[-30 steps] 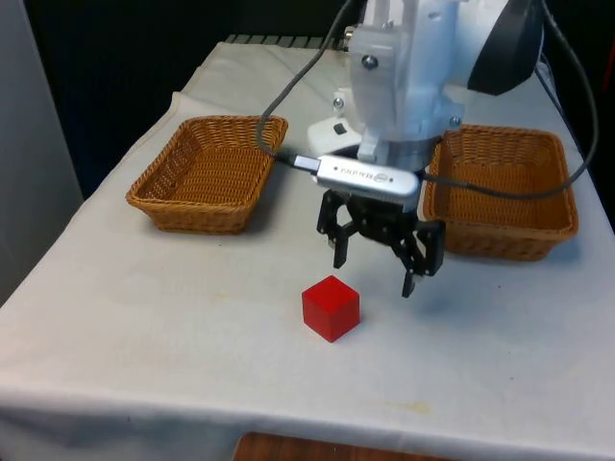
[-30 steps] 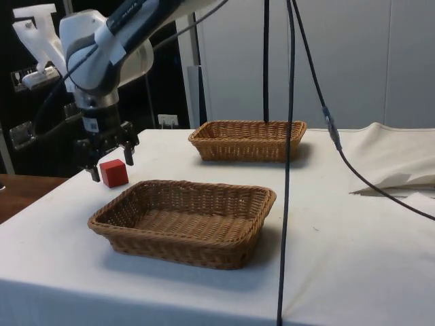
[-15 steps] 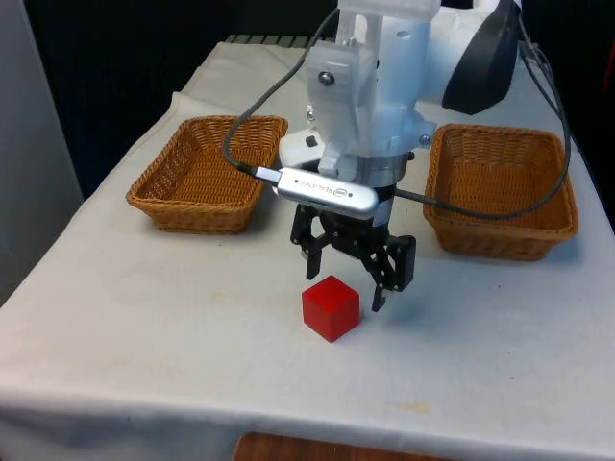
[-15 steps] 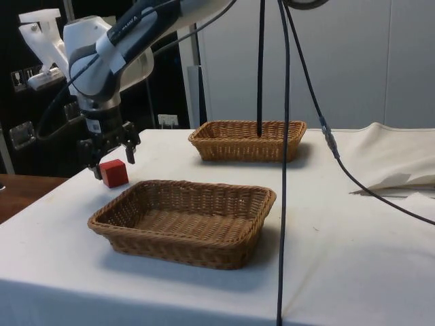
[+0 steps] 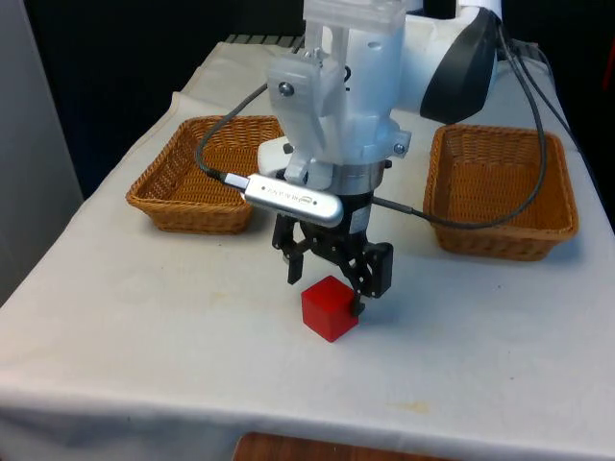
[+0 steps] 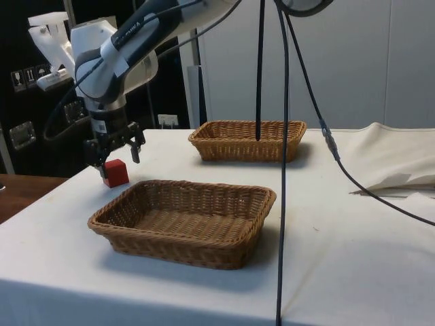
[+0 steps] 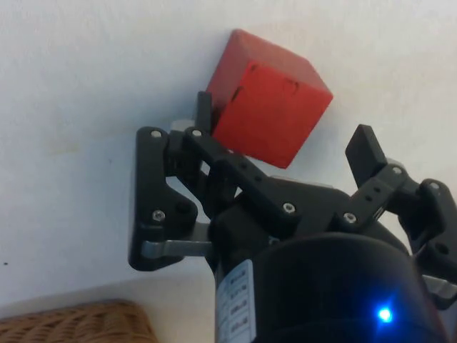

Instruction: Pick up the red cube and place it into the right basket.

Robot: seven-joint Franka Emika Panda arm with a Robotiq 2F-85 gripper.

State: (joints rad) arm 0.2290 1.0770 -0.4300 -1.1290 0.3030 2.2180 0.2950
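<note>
On the table (image 5: 144,317) lies a white cloth, and it is the biggest thing. Next in size is the white arm (image 5: 365,77), which reaches down over the near middle of the table.

Two brown baskets sit farther back, well apart from each other. One basket (image 5: 207,173) is on the front view's left. The other basket (image 5: 502,190) is on the front view's right. In the side view, one basket (image 6: 183,221) is near and the other (image 6: 248,139) is far.

Below the arm hangs the black gripper (image 5: 327,288), low over the cloth. Its two fingers are spread wide and hold nothing. In the wrist view, the gripper (image 7: 285,146) has one finger (image 7: 204,114) right beside one face of the cube, and the other finger (image 7: 368,153) stands a little way off from the cube's other side.

Smallest of all is the red cube (image 5: 330,308). It sits on the cloth near the front edge, between the two baskets but closer to us. In the side view the red cube (image 6: 116,173) is just under the gripper (image 6: 119,159), beside the near basket's far corner.
</note>
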